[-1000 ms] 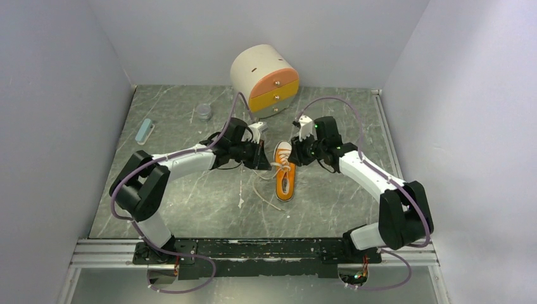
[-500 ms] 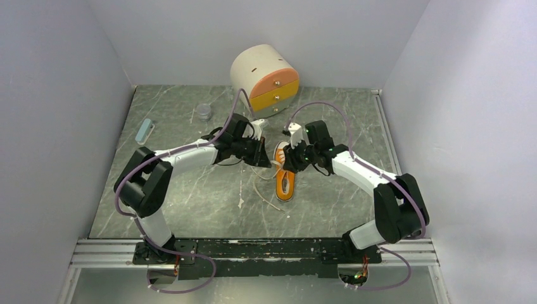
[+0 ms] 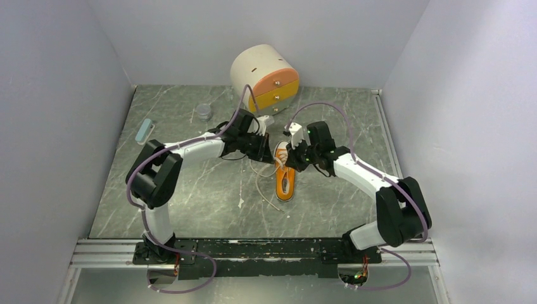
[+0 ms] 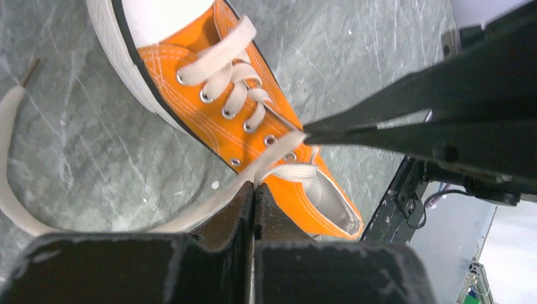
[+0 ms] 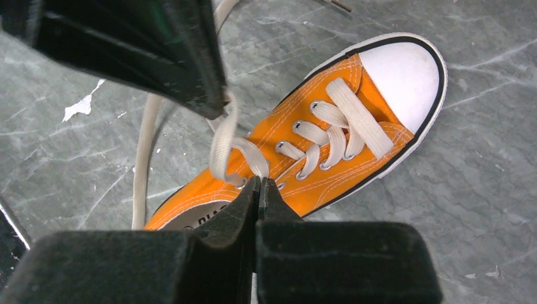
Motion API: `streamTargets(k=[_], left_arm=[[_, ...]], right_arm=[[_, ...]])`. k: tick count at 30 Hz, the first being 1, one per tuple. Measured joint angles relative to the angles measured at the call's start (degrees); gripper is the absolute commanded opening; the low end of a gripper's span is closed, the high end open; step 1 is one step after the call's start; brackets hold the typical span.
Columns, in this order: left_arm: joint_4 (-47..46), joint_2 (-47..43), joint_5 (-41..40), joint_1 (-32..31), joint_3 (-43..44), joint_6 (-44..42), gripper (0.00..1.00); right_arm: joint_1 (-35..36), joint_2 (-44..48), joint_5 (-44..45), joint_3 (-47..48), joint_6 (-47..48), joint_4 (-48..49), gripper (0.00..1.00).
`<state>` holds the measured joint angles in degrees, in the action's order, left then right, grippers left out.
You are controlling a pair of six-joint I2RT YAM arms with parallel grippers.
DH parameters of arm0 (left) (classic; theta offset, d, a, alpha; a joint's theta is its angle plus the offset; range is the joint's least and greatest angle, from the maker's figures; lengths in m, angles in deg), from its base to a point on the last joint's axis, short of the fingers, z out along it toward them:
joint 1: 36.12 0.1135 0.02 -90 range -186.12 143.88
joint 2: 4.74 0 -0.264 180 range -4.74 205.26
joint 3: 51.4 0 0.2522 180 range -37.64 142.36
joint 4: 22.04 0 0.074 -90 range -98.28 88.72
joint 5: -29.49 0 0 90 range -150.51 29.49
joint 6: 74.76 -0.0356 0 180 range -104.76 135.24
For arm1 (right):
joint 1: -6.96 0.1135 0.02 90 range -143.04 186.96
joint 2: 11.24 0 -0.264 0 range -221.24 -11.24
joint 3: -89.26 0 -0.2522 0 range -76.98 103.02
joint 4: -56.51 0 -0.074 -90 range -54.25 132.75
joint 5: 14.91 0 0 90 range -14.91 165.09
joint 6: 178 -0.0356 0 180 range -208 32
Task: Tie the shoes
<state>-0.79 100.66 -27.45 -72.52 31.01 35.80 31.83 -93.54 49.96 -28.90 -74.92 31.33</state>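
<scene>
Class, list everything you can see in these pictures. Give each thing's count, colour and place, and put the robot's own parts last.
sneaker: one, orange with white toe cap and sole, middle of the table
laces: white, threaded through the sneaker, loose ends trailing onto the table
drawer unit: one, cream and round with pink-orange and yellow fronts, far edge
small round pot: one, grey, far left
small bar: one, pale blue, left edge
table: one, grey-green marbled
left arm: one, white and black, reaching to the sneaker
right arm: one, white and black, reaching to the sneaker
left hand: one, black, shut on the laces
right hand: one, black, shut on the laces
</scene>
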Motion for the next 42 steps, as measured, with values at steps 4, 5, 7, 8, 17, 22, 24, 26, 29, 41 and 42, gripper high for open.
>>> streamTargets(k=[4, 5, 7, 8, 17, 22, 24, 26, 29, 41, 42], left_arm=[[1.4, 3.1, 0.0, 0.0, 3.9, -0.2, 0.06], [1.8, 4.0, 0.0, 0.1, 5.3, -0.3, 0.06], [2.3, 5.9, 0.0, 0.1, 7.9, -0.6, 0.06], [3.0, 7.7, 0.1, 0.1, 10.4, -0.8, 0.06], [4.1, 14.1, 5.0, -0.5, 15.1, -2.4, 0.08], [2.6, 14.4, 9.1, -2.5, 14.7, -2.3, 0.09], [0.6, 14.4, 10.5, -3.1, 13.5, -2.1, 0.09], [-1.7, 14.4, 12.3, -3.3, 11.7, -1.6, 0.09], [-3.0, 14.4, 14.7, -3.3, 10.1, -1.4, 0.09], [-8.7, 14.4, 23.8, -3.2, 8.5, 0.1, 0.09], [-9.2, 14.4, 24.3, -3.2, 8.5, 0.4, 0.09]], right_arm=[[0.0, 1.9, -1.3, -1.6, 0.3, 1.1, 0.0], [0.0, 2.6, -1.6, -2.1, 0.3, 1.4, 0.0], [0.0, 3.9, -2.3, -3.0, 0.5, 2.2, 0.0], [0.0, 4.5, -2.5, -3.4, 0.5, 2.6, 0.0], [0.0, 6.6, -2.4, -5.8, -0.3, 6.1, 0.0], [0.0, 7.6, -0.9, -7.1, -1.6, 8.0, 0.0], [0.0, 7.7, 0.0, -7.4, -2.0, 8.7, 0.0], [0.0, 8.0, 1.2, -7.7, -2.5, 9.0, 0.0], [0.0, 8.4, 2.7, -8.0, -3.3, 9.4, 0.0], [0.0, 8.5, 4.4, -8.2, -5.3, 9.7, 0.0], [0.0, 8.7, 4.8, -8.4, -5.9, 9.8, 0.01]])
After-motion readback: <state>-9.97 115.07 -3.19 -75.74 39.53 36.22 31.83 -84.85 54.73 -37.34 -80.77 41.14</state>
